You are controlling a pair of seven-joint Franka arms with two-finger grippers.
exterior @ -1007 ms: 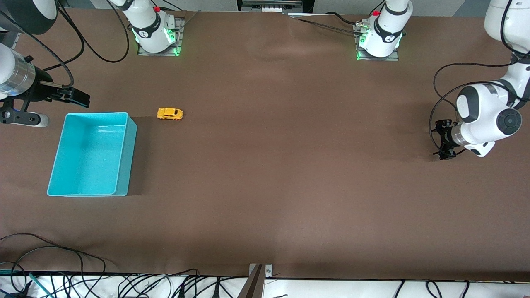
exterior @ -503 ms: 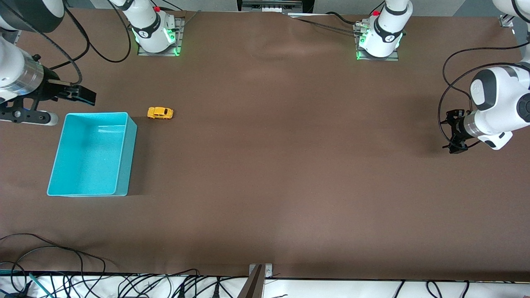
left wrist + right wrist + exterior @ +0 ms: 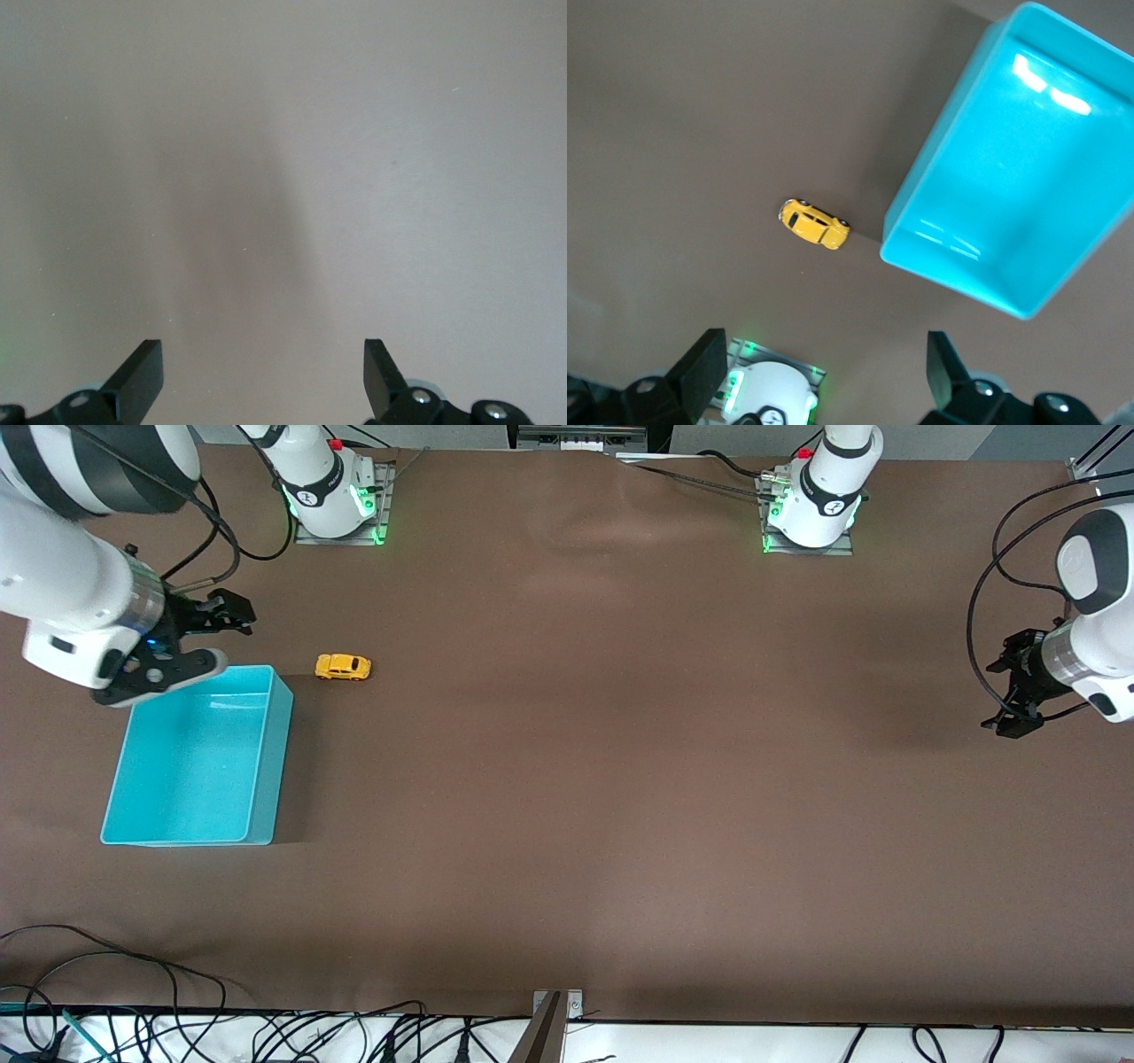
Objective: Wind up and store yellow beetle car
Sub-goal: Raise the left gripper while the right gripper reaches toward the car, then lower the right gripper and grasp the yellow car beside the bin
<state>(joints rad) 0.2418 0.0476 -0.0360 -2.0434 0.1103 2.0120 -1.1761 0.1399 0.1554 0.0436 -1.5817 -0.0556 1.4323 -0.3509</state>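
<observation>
The yellow beetle car (image 3: pixel 343 666) stands on its wheels on the brown table, just off the corner of the turquoise bin (image 3: pixel 282 717) that lies farthest from the front camera. In the right wrist view the car (image 3: pixel 814 223) shows beside the empty bin (image 3: pixel 1010 168). My right gripper (image 3: pixel 229 613) hangs open over the table by that bin corner, apart from the car, with nothing between its fingers. My left gripper (image 3: pixel 999 695) hangs open and empty over the table at the left arm's end. In its own view the left gripper (image 3: pixel 263 372) sees only bare table.
The right arm's base (image 3: pixel 330 496) and the left arm's base (image 3: pixel 811 509) stand along the table's edge farthest from the front camera. Cables (image 3: pixel 177 1019) lie along the edge nearest to it. The right gripper (image 3: pixel 824 372) frames its own arm's base (image 3: pixel 771 398).
The car rolled a short way toward the bin, then stopped. My right gripper swung toward the bin's corner and the car. My left arm drew back toward its end of the table.
</observation>
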